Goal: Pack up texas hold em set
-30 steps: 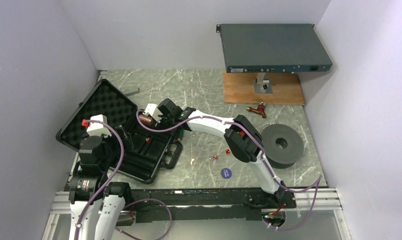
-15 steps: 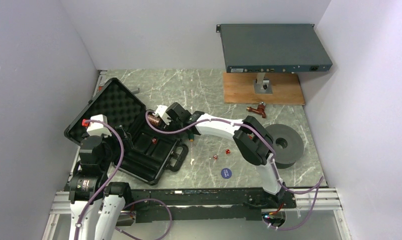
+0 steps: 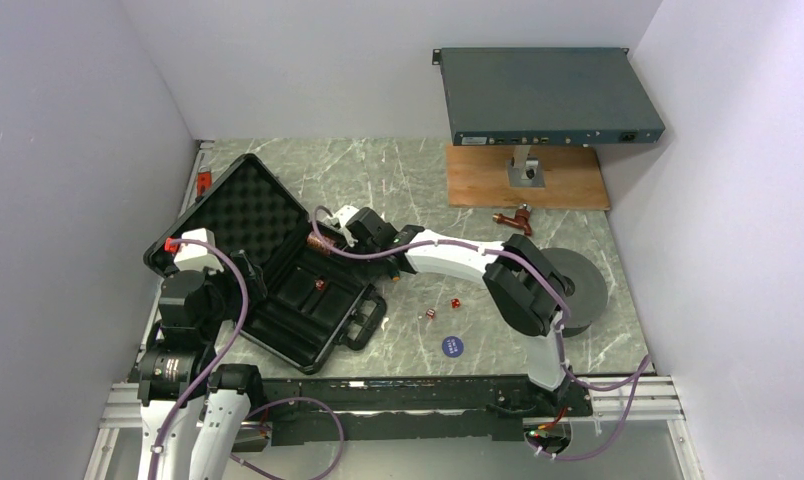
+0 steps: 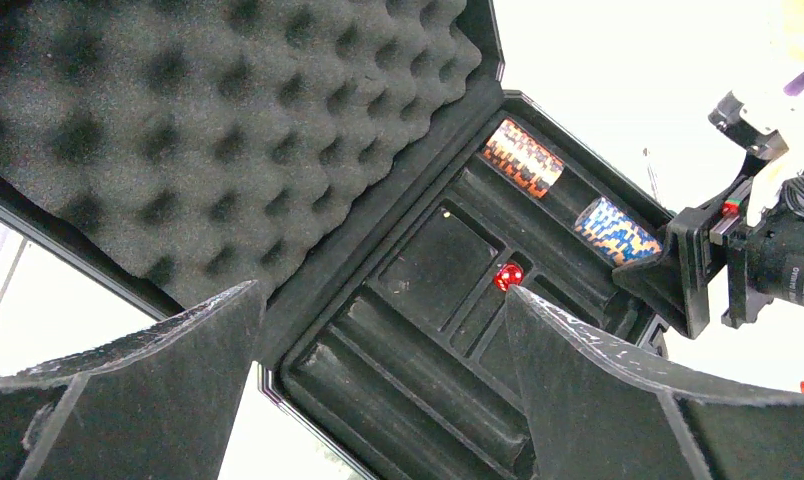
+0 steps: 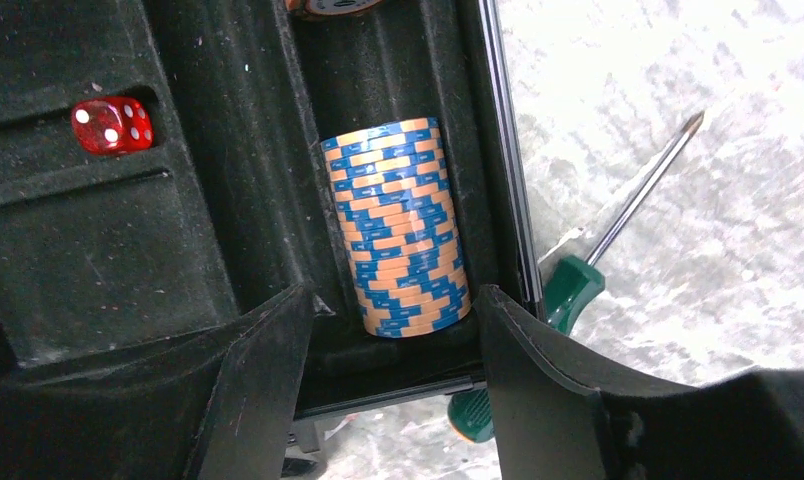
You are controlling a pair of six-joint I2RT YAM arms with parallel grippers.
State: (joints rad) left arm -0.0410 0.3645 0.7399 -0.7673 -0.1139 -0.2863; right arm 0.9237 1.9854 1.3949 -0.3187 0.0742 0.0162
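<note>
Black hard briefcase (image 3: 296, 312) lay open on the left part of the marble-patterned table (image 3: 408, 180), its lid lined with egg-crate foam (image 4: 228, 130) and its handle (image 3: 370, 322) on the near right edge. The moulded tray held a blue-and-orange chip stack (image 5: 398, 225) lying on its side in the channel along the right wall, an orange-and-dark stack (image 4: 523, 158) further along the same channel, and one red die (image 5: 112, 124) in a middle compartment. Two more dice (image 3: 455, 303) (image 3: 430, 314) and the blue round button (image 3: 452, 346) lay on the table, right of the case.

Right pincer (image 5: 393, 300) stood open, its fingers either side of the blue-and-orange stack's near end without pressing it. Left pincer (image 4: 380, 290) hung wide open above the tray, holding nothing.

From above, the right wrist hid the blue-and-orange stack. The right wrist view cut off the orange stack, and the green-handled screwdriver (image 5: 568, 290) beside the case was partly hidden.
</note>
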